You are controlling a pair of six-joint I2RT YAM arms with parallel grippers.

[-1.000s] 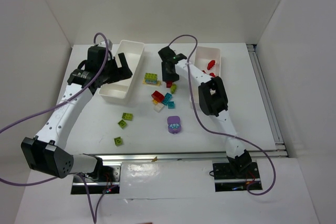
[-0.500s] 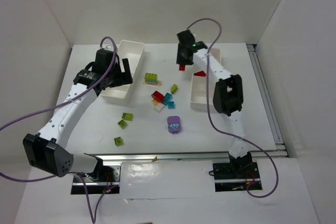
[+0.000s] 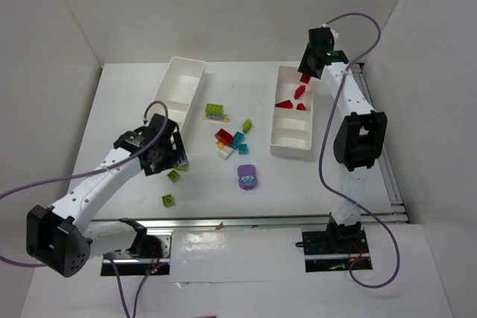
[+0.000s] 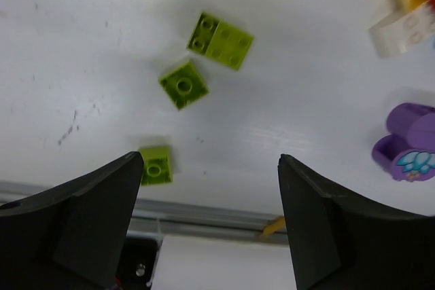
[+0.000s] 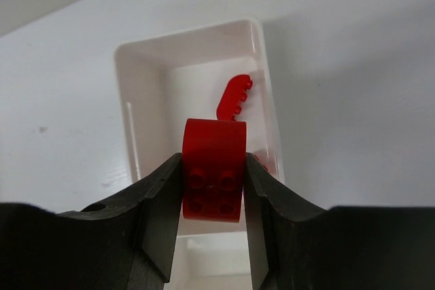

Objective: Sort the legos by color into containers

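Red brick (image 5: 213, 157) clamped in right hand (image 5: 213, 180), poised above tray (image 5: 160, 83).

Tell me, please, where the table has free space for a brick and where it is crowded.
Free: the table between the purple piece and the near end of the right tray; also the left tray, which looks empty. Crowded: the middle, around the red and teal bricks, and the lime bricks at the near left.

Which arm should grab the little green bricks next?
Left. The left gripper hangs open right above the lime green bricks, while the right gripper is far off over the right tray, jaws shut on a red brick.
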